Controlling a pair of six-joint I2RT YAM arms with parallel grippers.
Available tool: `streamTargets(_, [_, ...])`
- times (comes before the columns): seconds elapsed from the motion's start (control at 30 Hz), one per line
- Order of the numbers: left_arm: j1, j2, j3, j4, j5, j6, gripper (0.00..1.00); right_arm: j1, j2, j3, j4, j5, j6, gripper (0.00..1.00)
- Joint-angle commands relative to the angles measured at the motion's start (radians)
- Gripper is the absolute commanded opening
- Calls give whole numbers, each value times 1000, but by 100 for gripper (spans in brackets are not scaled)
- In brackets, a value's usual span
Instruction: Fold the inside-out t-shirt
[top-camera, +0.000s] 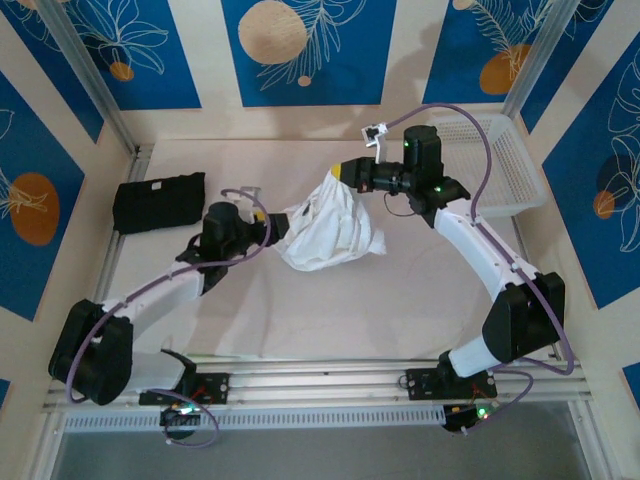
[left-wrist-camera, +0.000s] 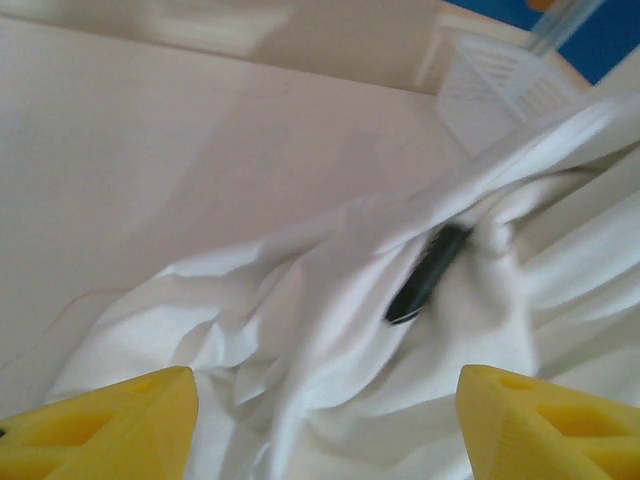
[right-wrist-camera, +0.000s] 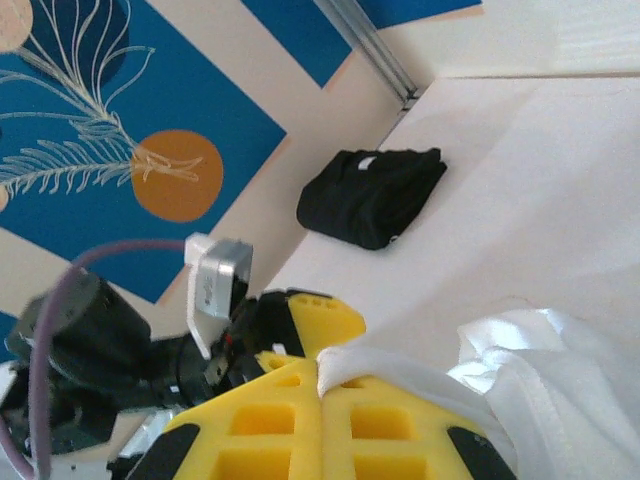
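Observation:
The white inside-out t-shirt (top-camera: 330, 232) hangs in a bunched heap at mid-table, its top corner lifted off the surface. My right gripper (top-camera: 345, 175) is shut on that corner; in the right wrist view its yellow fingers (right-wrist-camera: 390, 430) press together with a strip of the t-shirt (right-wrist-camera: 420, 372) pinched at the tip of the gripper (right-wrist-camera: 322, 378). My left gripper (top-camera: 268, 222) sits at the heap's left edge. In the left wrist view this gripper (left-wrist-camera: 325, 430) stands open, with wrinkled t-shirt cloth (left-wrist-camera: 330, 330) lying between and beyond the tips. A dark narrow thing (left-wrist-camera: 428, 272) shows among the folds.
A folded black garment (top-camera: 158, 202) lies at the far left by the wall, also visible as the black garment (right-wrist-camera: 372, 195) in the right wrist view. A white mesh basket (top-camera: 495, 160) stands at the back right. Bare table (top-camera: 360, 310) stretches in front of the heap.

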Motion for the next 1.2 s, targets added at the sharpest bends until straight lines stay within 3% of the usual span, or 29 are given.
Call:
streamTargets(0.0, [-15,68,100,-60,137,76,69,-17,-26,11,-47,-80,-100,0])
streamTargets(0.43, [-18,350,413,-171,298,173,68,-43,-28,-20,-45,-133,-133,0])
streamTargets(0.63, [-18,447,500,-170,381,193,60,-51,-21,-28,-41,-155,-141,0])
streamTargets(0.7, [-19,491,546,-171,409,190,54,-52,-20,-28,-41,-165,-145,0])
streamTargets(0.8, [-18,558,611,-168,451,165,39,-58,-20,-28,-47,-171,-157,0])
streamTargets(0.87, [-17,588,635,-143,463,132,23,-68,-25,-25,-51,-173,-156,0])
streamTargets(0.93, [-7,590,645,-125,440,94,2,-80,-39,-14,-62,-173,-152,0])
streamTargets(1.07, [56,507,598,-98,348,-12,0,-118,-130,24,-92,-144,-159,0])
streamTargets(1.17, [128,387,494,9,345,-144,0,-142,-226,22,-66,-90,-151,0])
